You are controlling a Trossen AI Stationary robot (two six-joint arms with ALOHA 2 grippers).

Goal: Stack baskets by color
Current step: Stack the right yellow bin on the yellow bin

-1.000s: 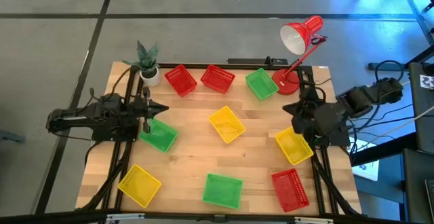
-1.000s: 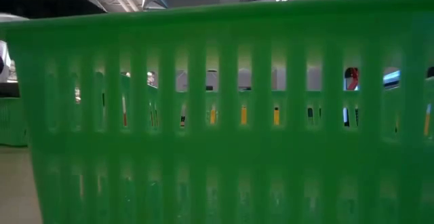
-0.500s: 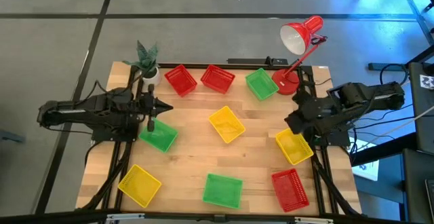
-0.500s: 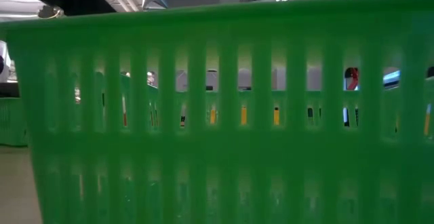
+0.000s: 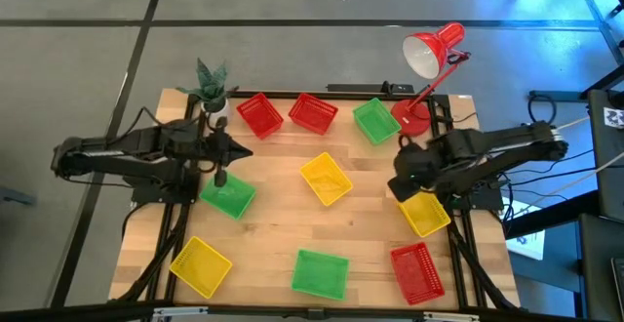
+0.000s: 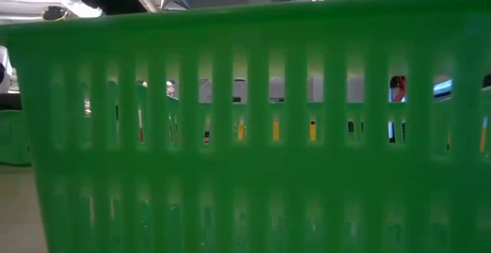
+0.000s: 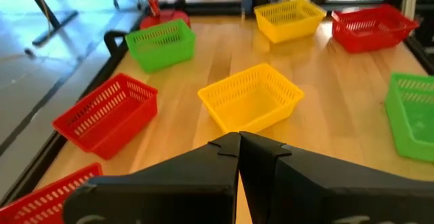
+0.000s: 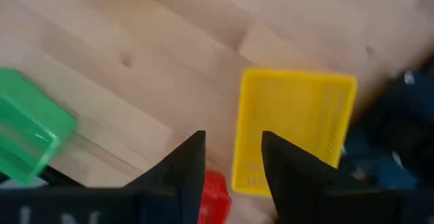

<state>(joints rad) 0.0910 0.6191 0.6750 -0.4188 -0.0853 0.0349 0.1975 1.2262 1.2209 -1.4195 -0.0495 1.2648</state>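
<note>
Several red, yellow and green baskets lie scattered singly on the wooden table, each on its base. My right gripper [image 5: 400,181] hangs open above the table's right side and points down. It is just left of a yellow basket [image 5: 423,210] [image 8: 293,125], whose left wall shows between its fingers [image 8: 192,164]. My left gripper [image 5: 241,153] [image 7: 239,142] is shut on nothing. It hovers over the left side, above the far edge of a green basket [image 5: 228,195], and faces the central yellow basket [image 7: 251,98] [image 5: 326,179].
Two red baskets [image 5: 258,114] [image 5: 312,112] and a green one [image 5: 375,120] line the far edge, between a potted plant [image 5: 213,93] and a red lamp [image 5: 429,59]. Yellow [image 5: 201,265], green [image 5: 320,273] and red [image 5: 417,271] baskets sit near. The green wall [image 6: 245,130] fills the low view.
My right gripper has come down and a little toward the table's near edge, over the wood beside the yellow basket, and has tipped to point down. My left gripper has risen a little. No basket has moved.
</note>
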